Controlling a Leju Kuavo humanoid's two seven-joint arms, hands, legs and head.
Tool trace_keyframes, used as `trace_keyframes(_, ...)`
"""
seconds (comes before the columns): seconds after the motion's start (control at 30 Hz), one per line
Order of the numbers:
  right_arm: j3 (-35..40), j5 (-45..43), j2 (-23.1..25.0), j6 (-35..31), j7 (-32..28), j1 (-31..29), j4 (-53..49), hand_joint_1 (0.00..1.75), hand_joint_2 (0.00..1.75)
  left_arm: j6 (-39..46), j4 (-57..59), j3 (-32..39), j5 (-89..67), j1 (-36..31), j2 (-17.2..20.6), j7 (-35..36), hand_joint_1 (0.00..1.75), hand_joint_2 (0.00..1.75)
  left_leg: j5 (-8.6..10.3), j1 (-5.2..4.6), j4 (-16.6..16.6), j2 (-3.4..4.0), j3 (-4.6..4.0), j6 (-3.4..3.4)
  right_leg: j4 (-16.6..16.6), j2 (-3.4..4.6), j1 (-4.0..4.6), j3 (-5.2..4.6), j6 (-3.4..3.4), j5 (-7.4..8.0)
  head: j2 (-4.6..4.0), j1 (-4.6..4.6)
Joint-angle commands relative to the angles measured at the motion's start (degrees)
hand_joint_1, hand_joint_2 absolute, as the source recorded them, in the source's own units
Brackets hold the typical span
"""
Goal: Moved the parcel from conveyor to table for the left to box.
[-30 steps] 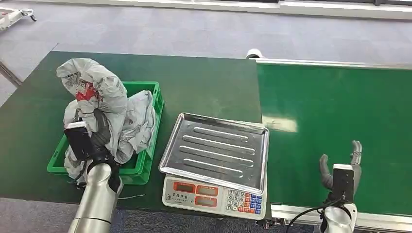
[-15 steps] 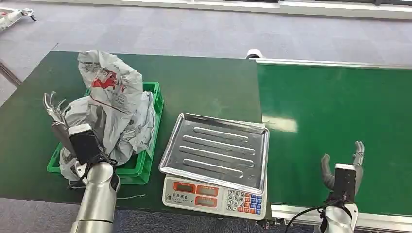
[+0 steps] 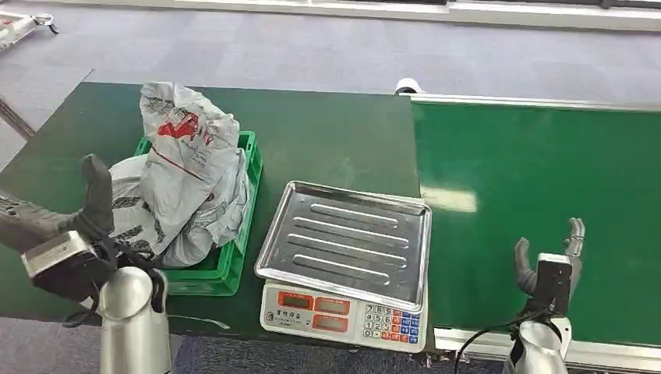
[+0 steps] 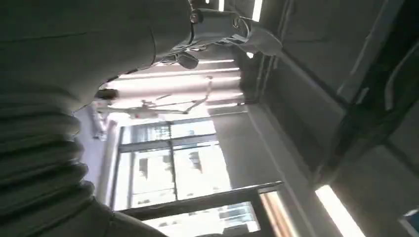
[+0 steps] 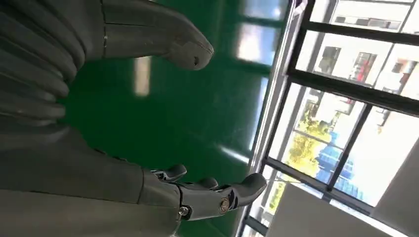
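A grey plastic parcel (image 3: 187,148) with a red logo lies on top of other grey parcels in the green crate (image 3: 234,261) on the left table. My left hand (image 3: 58,222) is off to the crate's left, open, with its fingers spread and nothing in them. It stands apart from the parcels. My right hand (image 3: 549,269) hovers open over the near edge of the green conveyor belt (image 3: 538,171); the right wrist view shows its thumb (image 5: 163,37) and fingers (image 5: 212,195) apart above bare belt.
A steel-trayed weighing scale (image 3: 347,257) with a keypad stands between the crate and the belt. The dark green table (image 3: 327,136) stretches behind it. Grey floor lies beyond the table.
My left hand has let go of the logo parcel, which has dropped onto the pile in the crate. The hand has swung out to the left and opened. My right hand has hardly moved.
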Motion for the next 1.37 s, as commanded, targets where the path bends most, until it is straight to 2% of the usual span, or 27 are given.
trace_keyframes(0.03, 3.5, -0.6, -1.8, 0.6, 0.2, -1.7, 1.6, 0.0, 1.75, -7.1, 2.6, -32.4, 13.1, -0.7, 15.1, 0.3, 0.0, 1.75, 0.06, 0.03, 0.0, -0.2, -0.04, -0.02, 0.0, -0.24, 0.04, 0.03, -0.04, 0.01, 0.0, -0.02)
trace_keyframes(0.13, 3.5, -0.6, -1.8, 0.6, 0.2, -1.7, 1.6, 0.0, 1.75, -7.1, 2.6, -32.4, 13.1, -0.7, 15.1, 0.3, 0.0, 1.75, 0.08, 0.03, -0.1, 0.02, 0.06, -0.02, -0.2, -0.06, 0.05, 0.1, -0.06, 0.1, 0.0, 0.0)
trace_keyframes(0.17, 4.4, -0.1, -2.1, 1.9, 0.2, -1.5, 1.0, 0.0, 1.75, -19.7, 5.4, -31.1, 16.5, -0.3, 14.3, 0.3, 0.0, 1.75, 0.02, 0.02, -0.1, 0.07, 0.04, -0.01, -0.1, 0.01, 0.04, 0.07, -0.04, 0.06, 0.0, 0.0)
trace_keyframes(0.2, 5.3, 0.8, -2.3, 1.8, 0.2, -1.3, 1.0, 0.0, 1.75, -28.5, 9.0, -29.4, 17.3, 0.1, 13.0, 0.3, 0.0, 1.75, 0.06, 0.03, -0.1, 0.14, 0.08, -0.02, -0.2, 0.05, 0.05, 0.08, -0.07, 0.1, 0.0, 0.0)
trace_keyframes(0.23, 5.8, 1.1, -2.4, 1.9, 0.2, -1.2, 0.7, 0.0, 1.75, -32.7, 11.4, -28.9, 17.4, 0.1, 12.4, 0.3, 0.0, 1.75, 0.04, -0.02, -0.1, 0.1, 0.11, -0.01, -0.1, 0.01, -0.01, 0.09, -0.05, 0.04, 0.0, -0.02)
trace_keyframes(0.27, 6.9, 1.5, -2.5, 2.1, 0.2, -0.8, 0.1, 0.0, 1.75, -39.2, 16.5, -26.6, 17.6, 0.0, 10.3, 0.3, 0.0, 1.75, 0.04, -0.03, -0.1, 0.07, 0.16, -0.01, -0.1, 0.0, -0.02, 0.13, -0.03, 0.03, 0.0, 0.02)
trace_keyframes(0.37, 7.4, 1.5, -2.2, 2.0, 0.2, 0.2, -1.3, 0.0, 1.75, -48.5, 27.0, -22.8, 20.3, -0.9, 7.3, 0.3, 0.0, 1.75, 0.04, -0.02, -0.1, -0.03, 0.15, 0.0, -0.1, -0.08, -0.01, 0.18, -0.02, 0.02, 0.0, 0.0)
trace_keyframes(0.4, 7.3, 0.0, -2.3, 4.2, 0.2, 0.9, -2.2, 0.0, 1.75, -50.8, 30.3, -20.8, 20.5, -1.6, 6.3, 0.3, 0.0, 1.75, 0.1, -0.01, -0.2, -0.01, 0.23, -0.01, -0.2, -0.09, 0.01, 0.27, -0.04, 0.08, 0.0, 0.0)
trace_keyframes(0.43, 7.4, 0.6, -2.2, 3.9, 0.2, 0.9, -1.9, 0.0, 1.75, -51.6, 33.5, -20.2, 21.0, -2.5, 5.5, 0.3, 0.0, 1.75, 0.07, -0.04, -0.2, 0.01, 0.17, -0.01, -0.1, -0.06, -0.03, 0.17, -0.03, 0.04, 0.0, 0.0)
trace_keyframes(0.57, 7.8, -1.1, -2.2, 10.2, 0.2, 1.9, -1.6, 0.0, 1.75, -52.1, 40.1, -17.6, 21.1, -3.8, 5.1, 0.3, 0.0, 1.75, 0.07, 0.0, -0.2, 0.0, 0.17, -0.02, -0.2, -0.08, 0.02, 0.18, -0.05, 0.04, 0.0, -0.02)
trace_keyframes(0.6, 7.3, -3.1, -2.6, 17.3, 0.2, 1.6, -0.1, 0.0, 1.75, -50.2, 42.8, -16.4, 19.9, -4.4, 4.7, 0.3, 0.0, 1.75, 0.04, -0.01, -0.1, 0.01, 0.18, -0.02, -0.1, -0.06, 0.01, 0.17, -0.04, 0.02, 0.0, 0.0)
trace_keyframes(0.73, 7.3, -3.1, -2.6, 17.3, 0.2, 1.6, -0.1, 0.0, 1.75, -50.2, 42.8, -16.4, 19.9, -4.4, 4.7, 0.3, 0.0, 1.75, 0.03, 0.0, -0.1, 0.04, 0.08, -0.01, -0.1, -0.02, 0.02, 0.06, -0.03, 0.02, 0.0, 0.0)
trace_keyframes(0.83, 6.7, -0.8, -2.5, 20.8, 0.2, 1.6, 0.7, 0.0, 1.75, -47.8, 44.7, -14.6, 20.0, -4.7, 3.9, 0.3, 0.0, 1.75, 0.06, 0.02, -0.1, 0.01, 0.1, -0.01, -0.2, -0.08, 0.04, 0.12, -0.05, 0.05, 0.0, 0.0)
trace_keyframes(1.03, 6.9, 0.8, -2.8, 19.5, 0.2, 1.3, 2.6, 0.0, 1.75, -49.3, 43.3, -9.3, 22.3, -3.7, 2.4, 0.3, 0.0, 1.75, 0.04, 0.06, -0.1, 0.09, 0.1, -0.02, -0.2, 0.0, 0.08, 0.12, -0.06, 0.07, 0.0, 0.0)
trace_keyframes(1.1, 7.9, 1.6, -2.9, 17.5, 0.2, 1.4, 1.8, 0.0, 1.75, -48.5, 43.3, -9.5, 21.4, -3.7, 2.2, 0.3, 0.0, 1.75, 0.0, 0.04, 0.0, 0.03, -0.02, -0.01, -0.1, -0.02, 0.05, 0.0, -0.03, 0.02, 0.0, 0.0)
trace_keyframes(1.37, 8.7, 0.6, -3.1, 16.3, 0.2, 1.2, 2.0, 0.0, 1.75, -46.8, 44.2, -10.7, 20.3, -4.2, 2.4, 0.3, 0.0, 1.75, 0.01, 0.01, -0.1, 0.07, 0.02, -0.01, -0.1, 0.01, 0.03, 0.03, -0.04, 0.02, 0.0, 0.0)
